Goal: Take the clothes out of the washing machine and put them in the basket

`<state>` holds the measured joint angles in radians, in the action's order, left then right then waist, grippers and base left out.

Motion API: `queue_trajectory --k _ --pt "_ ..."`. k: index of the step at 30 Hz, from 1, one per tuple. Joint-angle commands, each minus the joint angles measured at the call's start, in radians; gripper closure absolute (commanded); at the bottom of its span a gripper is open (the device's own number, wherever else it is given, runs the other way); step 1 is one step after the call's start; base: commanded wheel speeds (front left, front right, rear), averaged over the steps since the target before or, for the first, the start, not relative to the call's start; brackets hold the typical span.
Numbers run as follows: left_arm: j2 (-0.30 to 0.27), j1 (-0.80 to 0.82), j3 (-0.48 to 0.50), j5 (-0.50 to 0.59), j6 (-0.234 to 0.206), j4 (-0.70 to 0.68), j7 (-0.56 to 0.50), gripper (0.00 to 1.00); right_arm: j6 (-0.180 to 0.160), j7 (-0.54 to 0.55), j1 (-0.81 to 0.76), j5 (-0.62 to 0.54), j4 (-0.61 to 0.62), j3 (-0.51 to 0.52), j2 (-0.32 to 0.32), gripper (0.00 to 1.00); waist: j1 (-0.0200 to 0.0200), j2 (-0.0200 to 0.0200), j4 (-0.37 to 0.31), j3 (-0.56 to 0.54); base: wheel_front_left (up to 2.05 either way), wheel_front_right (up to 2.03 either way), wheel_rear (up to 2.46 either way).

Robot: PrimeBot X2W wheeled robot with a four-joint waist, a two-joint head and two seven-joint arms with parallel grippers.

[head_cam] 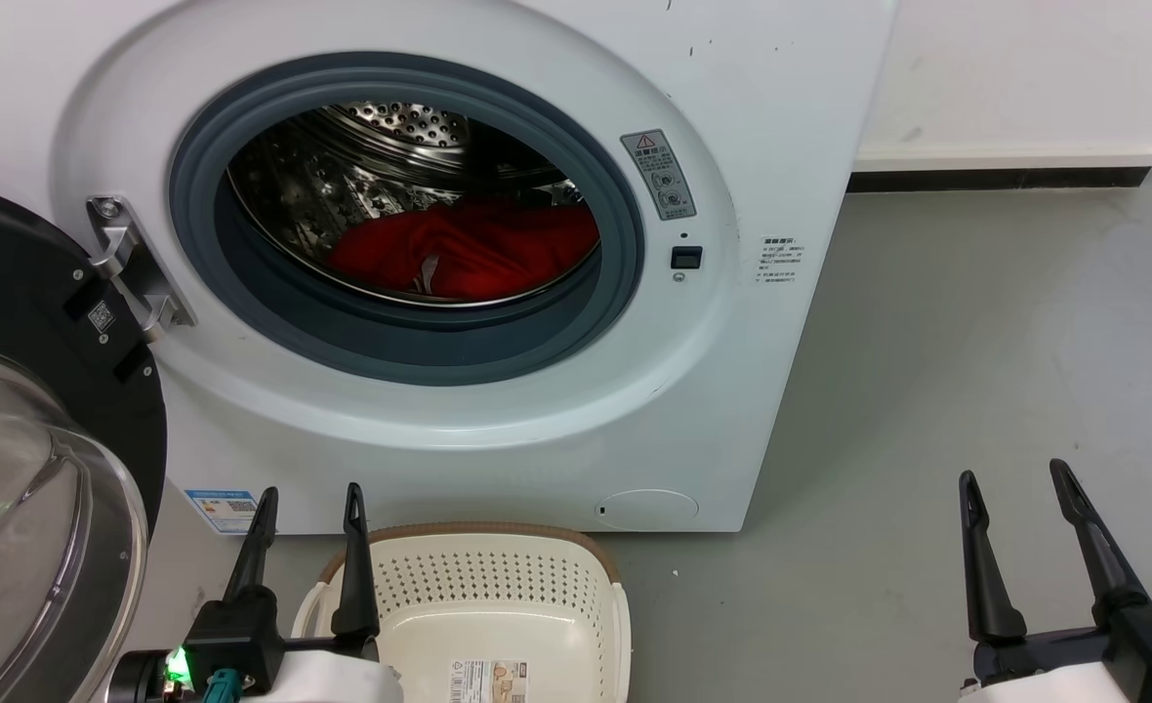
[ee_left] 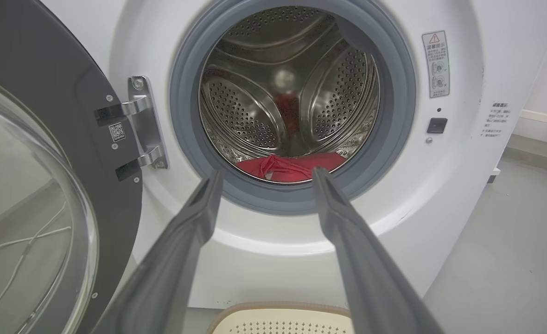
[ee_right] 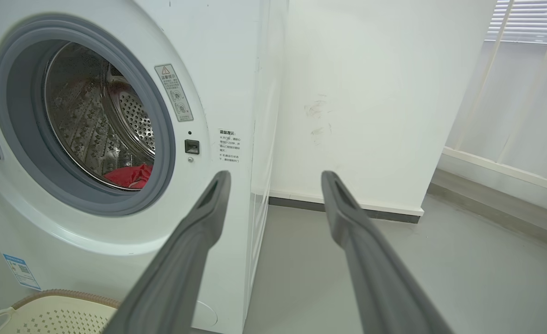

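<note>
head view: red clothes [head_cam: 478, 249] lie low in the steel drum [head_cam: 342, 186] of the white washing machine [head_cam: 498, 430], its glass door [head_cam: 20, 322] swung open at the left. the cream basket [head_cam: 498, 586] sits on the grey floor [head_cam: 927, 391] just before the machine. the left end effector [head_cam: 309, 493], by the basket's left rim, is spread and empty. the right end effector [head_cam: 1013, 471], well apart, is spread too.

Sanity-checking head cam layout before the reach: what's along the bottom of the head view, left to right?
Open washing machine door → left claw, open → basket → grey floor → right claw, open.
</note>
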<state>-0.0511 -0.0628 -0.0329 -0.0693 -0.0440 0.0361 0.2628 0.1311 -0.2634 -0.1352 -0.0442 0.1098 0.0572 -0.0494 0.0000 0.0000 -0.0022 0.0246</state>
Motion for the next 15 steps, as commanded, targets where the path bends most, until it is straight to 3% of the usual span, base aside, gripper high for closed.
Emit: queue_trajectory --k 1,9,15 --pt "0.001 -0.002 0.001 -0.002 0.001 0.003 0.003 0.0 -0.001 -0.002 -0.007 0.003 0.003 -0.001 -0.002 0.0 0.0 0.0 0.0 0.001 0.0 0.0 0.0" --pt "0.001 0.084 0.007 -0.007 0.024 0.08 0.003 0.0 -0.001 -0.002 0.027 -0.001 0.014 -0.011 -0.002 0.0 0.0 0.0 -0.019 0.046 0.0 0.0 0.0" --pt "-0.015 0.265 0.043 0.018 0.061 0.186 0.003 0.0 -0.001 -0.002 0.088 -0.005 0.028 -0.028 -0.001 0.0 0.0 0.0 -0.06 0.151 0.0 0.0 0.0"
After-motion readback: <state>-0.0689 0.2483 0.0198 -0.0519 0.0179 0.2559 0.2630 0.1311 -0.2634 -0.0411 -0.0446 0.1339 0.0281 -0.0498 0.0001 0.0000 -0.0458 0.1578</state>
